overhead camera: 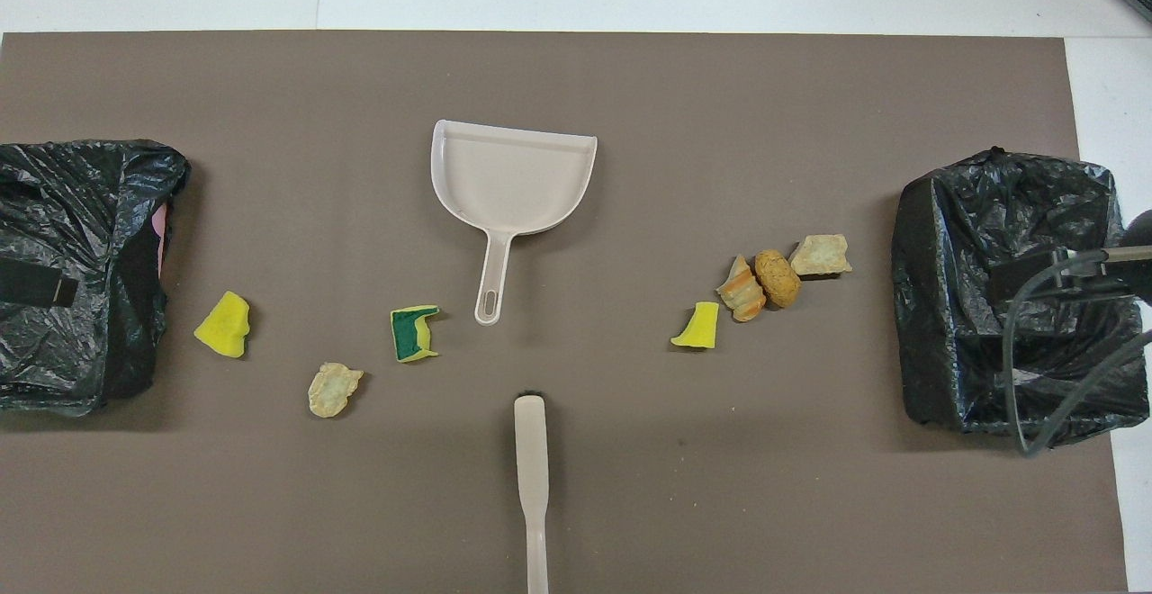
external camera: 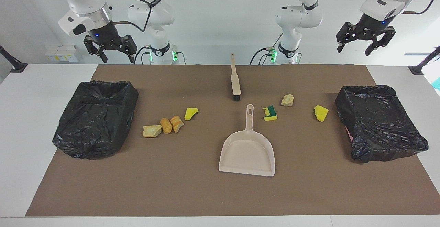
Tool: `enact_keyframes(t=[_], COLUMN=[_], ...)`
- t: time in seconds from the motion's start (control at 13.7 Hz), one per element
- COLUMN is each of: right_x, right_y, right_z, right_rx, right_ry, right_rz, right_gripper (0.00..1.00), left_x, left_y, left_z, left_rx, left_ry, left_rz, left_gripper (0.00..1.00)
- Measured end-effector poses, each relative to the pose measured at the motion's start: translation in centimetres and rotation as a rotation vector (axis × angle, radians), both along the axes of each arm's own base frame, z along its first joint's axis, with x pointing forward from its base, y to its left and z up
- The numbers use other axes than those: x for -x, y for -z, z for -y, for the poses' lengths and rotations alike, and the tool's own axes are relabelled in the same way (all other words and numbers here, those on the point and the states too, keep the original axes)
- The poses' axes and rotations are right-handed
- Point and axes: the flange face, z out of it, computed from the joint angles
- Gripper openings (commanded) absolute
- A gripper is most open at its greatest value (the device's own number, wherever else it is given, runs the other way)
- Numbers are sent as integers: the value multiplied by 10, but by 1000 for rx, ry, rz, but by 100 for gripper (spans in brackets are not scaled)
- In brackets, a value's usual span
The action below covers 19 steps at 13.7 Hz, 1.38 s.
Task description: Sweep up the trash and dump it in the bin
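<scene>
Left gripper (external camera: pixel 365 46): raised in the air at the left arm's end of the table, fingers spread, nothing held. Right gripper (external camera: pixel 110 52): raised at the right arm's end, fingers likewise spread, nothing held. Neither in contact with any item.

Trash: seven scraps, all resting on the brown mat (external camera: pixel 192 192), none in a bin.
- Toward the right arm's end: a yellow sponge piece (external camera: pixel 190 113) (overhead camera: pixel 697 326), then three bread chunks in a touching row — striped chunk (external camera: pixel 177 123) (overhead camera: pixel 742 289), rounded orange chunk (external camera: pixel 165 125) (overhead camera: pixel 777 277), pale chunk (external camera: pixel 151 130) (overhead camera: pixel 820 255).
- Toward the left arm's end: a green-backed sponge (external camera: pixel 270 113) (overhead camera: pixel 413 334) just beside the dustpan handle, a pale crust (external camera: pixel 287 99) (overhead camera: pixel 334 388) nearer to the robots, and a yellow sponge lump (external camera: pixel 320 113) (overhead camera: pixel 223 325) near the bin at that end.

Dustpan (external camera: pixel 248 151) (overhead camera: pixel 513 175): flat at mid-table, handle pointed toward the robots. Brush (external camera: pixel 235 79) (overhead camera: pixel 531 477): nearer to the robots than the dustpan, in line with its handle, bristles toward it, not touching.

Bins: one black-bagged bin (external camera: pixel 96 117) (overhead camera: pixel 1008 288) at the right arm's end, another (external camera: pixel 380 122) (overhead camera: pixel 76 270) at the left arm's end.
</scene>
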Motion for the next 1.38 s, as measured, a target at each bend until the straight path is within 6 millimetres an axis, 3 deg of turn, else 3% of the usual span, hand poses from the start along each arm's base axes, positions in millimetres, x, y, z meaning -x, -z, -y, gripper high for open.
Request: enact_keyframes(t=[0.51, 0.8, 0.95, 1.16, 1.38], right_x=[0, -9, -11, -22, -38], right_y=[-3, 8, 20, 41, 67], right_z=[6, -3, -20, -47, -69], right_rx=[8, 6, 3, -17, -65], right_ry=[9, -31, -63, -108, -74], right_rz=[14, 65, 42, 11, -19], right_gripper=[100, 100, 100, 100, 100], left_x=[0, 0, 1, 9, 46], left_y=[0, 0, 0, 7, 33], left_z=[0, 3, 11, 37, 98], left_rx=[0, 0, -1, -2, -13], left_ry=[0, 6, 20, 32, 35], left_rz=[0, 0, 0, -16, -45], left_gripper=[100, 100, 100, 100, 100])
